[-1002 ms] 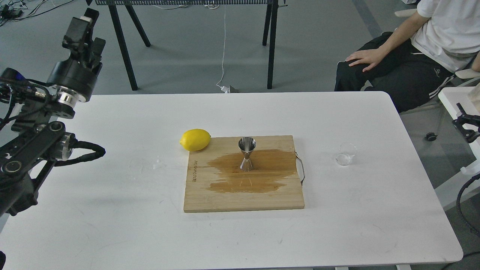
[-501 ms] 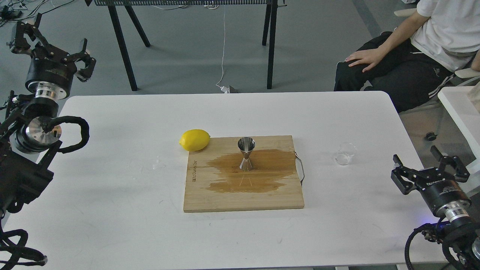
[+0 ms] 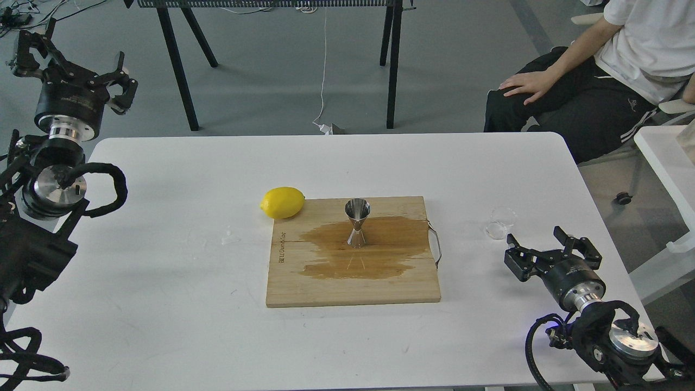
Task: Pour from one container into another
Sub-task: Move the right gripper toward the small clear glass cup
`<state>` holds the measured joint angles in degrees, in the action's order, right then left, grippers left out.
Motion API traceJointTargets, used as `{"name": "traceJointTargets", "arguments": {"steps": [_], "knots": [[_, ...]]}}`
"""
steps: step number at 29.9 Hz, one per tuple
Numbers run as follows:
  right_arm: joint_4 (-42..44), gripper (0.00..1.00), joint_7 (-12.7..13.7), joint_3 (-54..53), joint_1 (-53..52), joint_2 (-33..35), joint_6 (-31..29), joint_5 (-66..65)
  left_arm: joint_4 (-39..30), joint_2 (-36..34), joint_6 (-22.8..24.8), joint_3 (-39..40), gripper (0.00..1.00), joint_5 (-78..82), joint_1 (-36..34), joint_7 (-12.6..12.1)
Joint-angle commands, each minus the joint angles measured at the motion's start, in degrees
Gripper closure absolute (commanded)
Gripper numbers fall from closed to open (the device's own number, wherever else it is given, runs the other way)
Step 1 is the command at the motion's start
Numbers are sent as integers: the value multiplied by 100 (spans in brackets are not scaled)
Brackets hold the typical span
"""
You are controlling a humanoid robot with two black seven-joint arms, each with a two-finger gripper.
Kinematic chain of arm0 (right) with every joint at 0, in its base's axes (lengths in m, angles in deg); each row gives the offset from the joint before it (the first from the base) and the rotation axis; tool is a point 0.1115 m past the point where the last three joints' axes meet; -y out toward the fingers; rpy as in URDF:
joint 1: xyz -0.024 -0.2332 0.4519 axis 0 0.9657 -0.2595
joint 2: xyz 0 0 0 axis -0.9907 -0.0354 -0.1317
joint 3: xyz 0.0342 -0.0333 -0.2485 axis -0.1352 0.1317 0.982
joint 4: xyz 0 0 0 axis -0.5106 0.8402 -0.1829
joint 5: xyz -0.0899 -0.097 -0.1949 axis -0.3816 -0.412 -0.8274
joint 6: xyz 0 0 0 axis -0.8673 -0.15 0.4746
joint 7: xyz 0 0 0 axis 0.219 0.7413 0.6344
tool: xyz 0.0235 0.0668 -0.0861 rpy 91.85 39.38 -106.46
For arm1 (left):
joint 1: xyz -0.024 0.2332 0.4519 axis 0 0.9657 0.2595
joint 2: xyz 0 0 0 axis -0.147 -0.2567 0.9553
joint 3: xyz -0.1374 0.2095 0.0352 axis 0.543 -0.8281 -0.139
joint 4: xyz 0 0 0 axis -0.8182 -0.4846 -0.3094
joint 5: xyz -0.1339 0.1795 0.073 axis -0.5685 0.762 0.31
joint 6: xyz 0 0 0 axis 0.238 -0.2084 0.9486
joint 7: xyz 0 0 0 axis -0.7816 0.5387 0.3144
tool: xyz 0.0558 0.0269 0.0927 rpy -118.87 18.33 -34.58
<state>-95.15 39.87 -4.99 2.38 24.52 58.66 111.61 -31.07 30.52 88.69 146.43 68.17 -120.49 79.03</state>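
Near the cup [image 3: 500, 222], right gripper [image 3: 553, 245] open, empty.
Close fingers around its wall, lift level; left gripper [image 3: 73, 57] open, idle far left.

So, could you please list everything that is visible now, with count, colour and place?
glass cup: one, clear, on the table right of the board, just beyond the right tool
jigger: one, shiny steel, upright on the board's wet patch
cutting board: one, light wood, table centre
lemon: one, yellow, at the board's far left corner
table: one, white
seated person: one, white shirt, dark trousers, far right
left tool: black, open, raised beyond the table's left corner
right tool: black, open, near the glass cup
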Motion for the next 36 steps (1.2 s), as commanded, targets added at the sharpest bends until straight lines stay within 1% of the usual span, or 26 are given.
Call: {"name": "traceJointTargets", "arguments": {"steps": [1, 7, 10, 14, 21, 28, 36], "knots": [[253, 0, -5, 11, -175, -162, 282, -1, 82, 25, 25, -11, 0, -8, -26, -74], [702, 0, 30, 46, -474, -391, 283, -106, 91, 16, 34, -72, 0, 10, -26, -92], [764, 0, 30, 161, -553, -496, 265, -335, 91, 8, 34, -90, 0, 10, -26, -92], [799, 0, 21, 170, -658, -558, 265, -353, 100, 8, 25, -99, 0, 19, -17, -39], [922, 0, 13, 170, -764, -558, 256, -353, 109, -10, 25, -116, 0, 54, 1, -39], [939, 0, 13, 170, -773, -567, 213, -361, 109, -28, 17, -547, 0, 554, 1, 13], [1343, 0, 30, 187, -975, -734, 134, -423, 109, 7, 17, -582, 0, 678, 53, 49]]}}
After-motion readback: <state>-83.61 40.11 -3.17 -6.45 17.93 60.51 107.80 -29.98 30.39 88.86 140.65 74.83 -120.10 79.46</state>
